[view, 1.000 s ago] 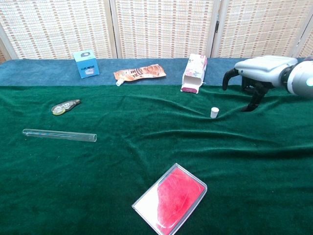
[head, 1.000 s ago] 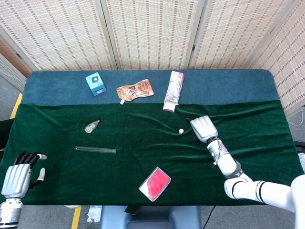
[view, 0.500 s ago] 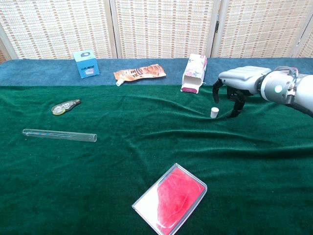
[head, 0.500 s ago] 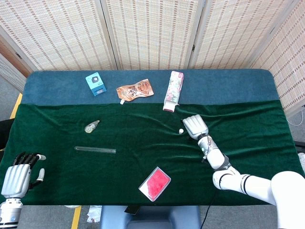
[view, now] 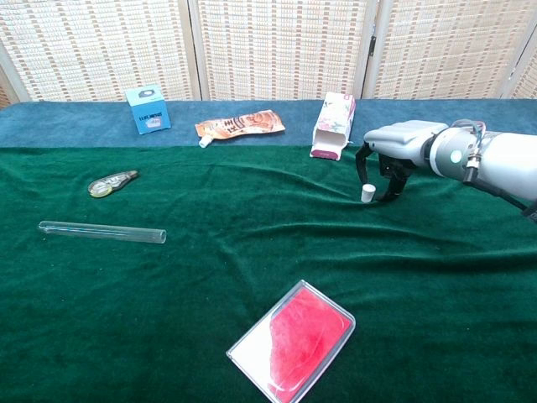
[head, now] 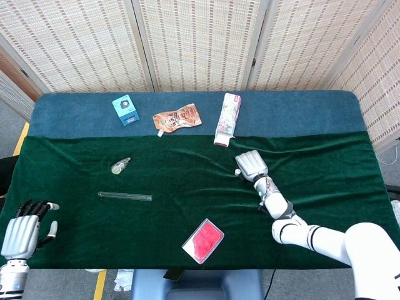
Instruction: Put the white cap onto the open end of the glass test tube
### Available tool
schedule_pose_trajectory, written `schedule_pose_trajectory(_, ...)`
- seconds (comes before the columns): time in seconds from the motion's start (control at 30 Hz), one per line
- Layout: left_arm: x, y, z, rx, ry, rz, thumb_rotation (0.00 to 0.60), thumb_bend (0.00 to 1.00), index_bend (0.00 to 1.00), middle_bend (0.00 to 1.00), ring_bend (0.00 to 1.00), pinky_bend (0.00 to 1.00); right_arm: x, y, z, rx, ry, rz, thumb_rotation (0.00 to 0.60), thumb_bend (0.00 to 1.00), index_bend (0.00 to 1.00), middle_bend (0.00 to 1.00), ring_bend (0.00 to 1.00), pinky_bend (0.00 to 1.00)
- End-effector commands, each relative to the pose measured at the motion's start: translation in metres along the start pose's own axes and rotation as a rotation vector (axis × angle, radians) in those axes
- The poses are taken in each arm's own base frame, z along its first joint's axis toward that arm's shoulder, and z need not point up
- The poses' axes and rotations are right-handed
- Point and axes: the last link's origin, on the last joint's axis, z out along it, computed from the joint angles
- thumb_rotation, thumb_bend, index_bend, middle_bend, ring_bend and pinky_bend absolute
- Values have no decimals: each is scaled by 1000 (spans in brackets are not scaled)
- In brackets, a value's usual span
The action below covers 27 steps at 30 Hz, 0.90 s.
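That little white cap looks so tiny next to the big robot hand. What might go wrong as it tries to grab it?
The small white cap stands upright on wrinkled green cloth, so the right hand, its fingers curled down around it, may tip it or knock it away. The clear glass test tube lies far across the table, so the cap could slip out during the long carry.

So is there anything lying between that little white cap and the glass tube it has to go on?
Nothing visible does. The white cap stands under the right hand, and the glass test tube lies far off to the left. Only bare green cloth lies between; the red card sits nearer the front edge.
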Motion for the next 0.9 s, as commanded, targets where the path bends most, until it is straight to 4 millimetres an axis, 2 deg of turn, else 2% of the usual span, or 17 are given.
schedule_pose_trajectory(0.03, -1, 0, 0, -1, -1, 0, 600, 522, 364, 313, 261, 151, -1, -1, 0, 0, -5, -2, 600, 372, 432, 972, 1000, 1000)
schedule_pose_trajectory(0.5, -3, -2, 1, 3, -4, -1, 600, 521, 363, 313, 261, 149, 0, -3, 1, -7, -6, -6, 600, 422, 466, 972, 1000, 1000)
schedule_pose_trajectory(0.9, 0, 2, 9, -21, 4, 6, 600, 521, 362, 313, 263, 149, 1, -3, 3, -15, -5, -4, 600, 533, 583, 987, 1000, 1000)
